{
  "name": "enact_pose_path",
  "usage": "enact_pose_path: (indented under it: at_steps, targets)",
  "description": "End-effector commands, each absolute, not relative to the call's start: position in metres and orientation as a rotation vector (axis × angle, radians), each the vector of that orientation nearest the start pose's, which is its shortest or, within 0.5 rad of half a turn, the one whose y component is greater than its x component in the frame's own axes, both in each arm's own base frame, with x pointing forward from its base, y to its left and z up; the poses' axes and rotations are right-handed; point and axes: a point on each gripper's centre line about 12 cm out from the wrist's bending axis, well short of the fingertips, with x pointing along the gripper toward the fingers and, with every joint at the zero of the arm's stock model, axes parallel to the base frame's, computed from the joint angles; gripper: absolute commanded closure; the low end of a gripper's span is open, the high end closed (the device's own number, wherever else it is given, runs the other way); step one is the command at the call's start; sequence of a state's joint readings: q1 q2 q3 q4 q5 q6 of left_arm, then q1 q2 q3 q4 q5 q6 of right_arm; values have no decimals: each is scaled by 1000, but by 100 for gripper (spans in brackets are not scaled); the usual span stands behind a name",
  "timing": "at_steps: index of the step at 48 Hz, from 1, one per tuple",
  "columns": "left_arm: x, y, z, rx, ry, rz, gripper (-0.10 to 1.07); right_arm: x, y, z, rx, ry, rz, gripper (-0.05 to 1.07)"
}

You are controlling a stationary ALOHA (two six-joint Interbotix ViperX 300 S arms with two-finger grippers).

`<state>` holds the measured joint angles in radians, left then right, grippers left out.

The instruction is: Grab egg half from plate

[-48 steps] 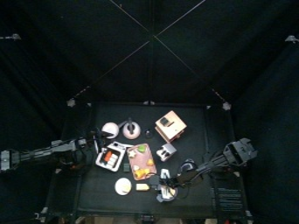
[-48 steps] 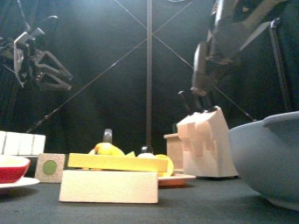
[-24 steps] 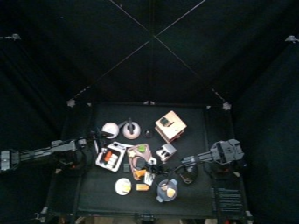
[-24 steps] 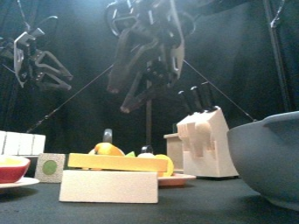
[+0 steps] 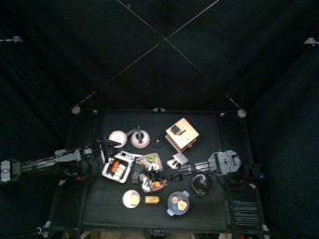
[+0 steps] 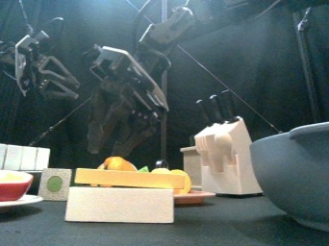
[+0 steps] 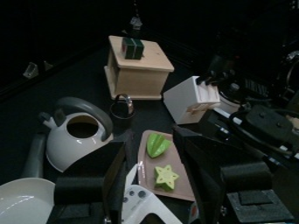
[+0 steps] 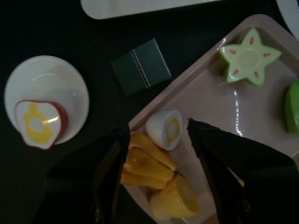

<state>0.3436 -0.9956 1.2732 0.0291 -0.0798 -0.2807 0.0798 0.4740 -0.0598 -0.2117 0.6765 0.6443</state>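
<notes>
Right gripper (image 8: 159, 138): jaws released and spread wide, nothing between the pads. It hangs straight over the near end of the pink plate (image 8: 216, 92), in the middle of the table (image 5: 212, 121).
Egg half (image 8: 169, 129): there it is, white rim and yellow yolk facing up, lying on the pink plate right in the gap between the two open jaws in the right wrist view. Whether either jaw touches it cannot be told.
Neighbours on the plate: orange fruit pieces (image 8: 142, 164) touch the egg half on one side. A green star slice (image 8: 251, 54) lies further along the plate, well apart from the egg, and another green piece (image 8: 292, 107) sits at the plate's edge.
Small white plate (image 8: 52, 74): beside the pink plate, toward the table's front edge. It carries an apple slice (image 8: 38, 121), and no gripper is near it.
Dark packet (image 8: 142, 63): flat on the table between the two plates.
Left gripper (image 6: 44, 73): raised above the table's left edge, jaws released and empty. That arm is at rest.
Front of table: a pale block (image 6: 118, 204) stands at the front edge, with a yellow slab (image 6: 129, 178) on top of it. The grey bowl (image 6: 298, 171) is large at the front right.
Back half: the white knife block (image 7: 190, 96) is just beside the pink plate. The wooden box (image 7: 138, 66) stands behind it, and the white kettle (image 7: 76, 131) sits toward the left.
</notes>
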Motion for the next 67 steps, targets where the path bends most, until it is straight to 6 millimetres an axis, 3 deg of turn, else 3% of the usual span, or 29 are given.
enact_pose_path:
  at_steps: [1,35,67]
  targets:
    - [176,62,241,-275,135,359,17,526,20,162,319,1012,-313,14]
    - [176,63,240,-275,135,362,17,525,24,140,322,1067,-320,14]
    - [176,63,240,-274,136,362,17,522,29,146,326,1090,-332,14]
